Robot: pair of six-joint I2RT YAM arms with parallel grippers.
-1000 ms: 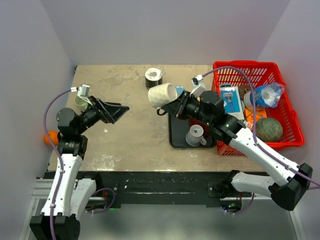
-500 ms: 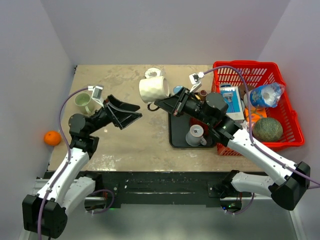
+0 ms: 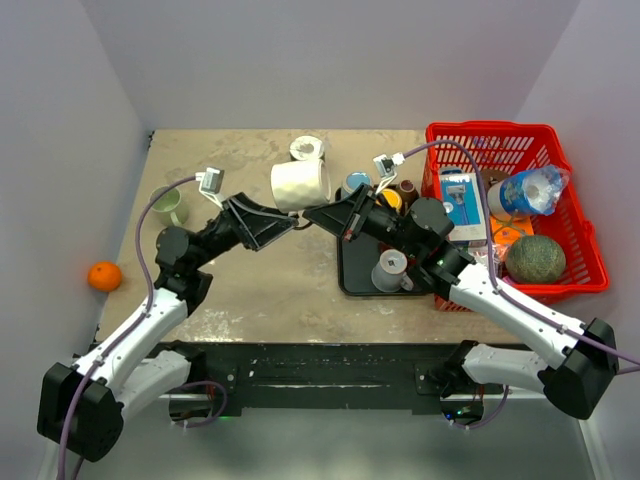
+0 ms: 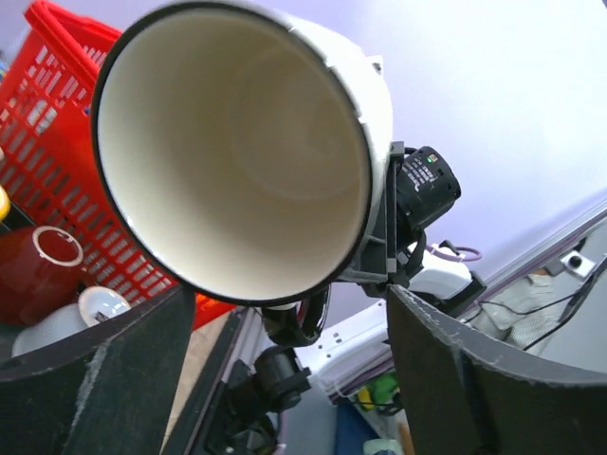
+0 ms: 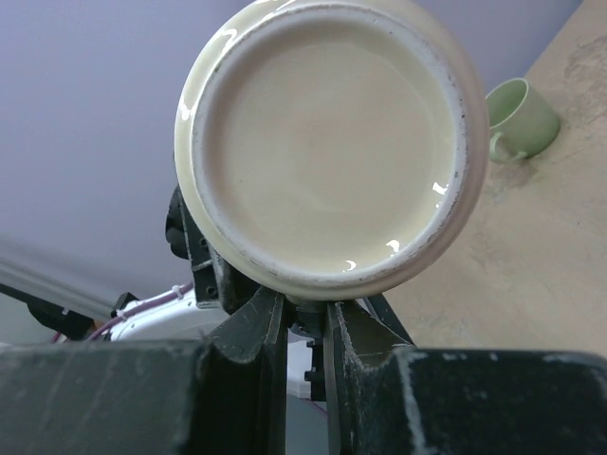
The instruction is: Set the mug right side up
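Observation:
The cream mug [image 3: 300, 185] is held in the air on its side above the table's middle. My right gripper [image 3: 325, 215] is shut on its handle; in the right wrist view the mug's base [image 5: 332, 142] faces the camera and the fingers [image 5: 270, 327] pinch the handle just below it. My left gripper [image 3: 285, 225] is open right beside the mug's mouth end. In the left wrist view the mug's open mouth [image 4: 237, 152] fills the frame, and the two fingers [image 4: 104, 379] stand wide apart below it without touching.
A black tray [image 3: 350, 275] holds a grey mug [image 3: 390, 270]. A red basket [image 3: 575, 285] of items stands at the right. A green mug [image 3: 170, 205] and an orange [image 3: 103, 275] are at the left. A small cup [image 3: 307, 148] stands at the back.
My left arm has swung right, bringing its open gripper up to the mug. My right gripper has carried the mug a little to the left.

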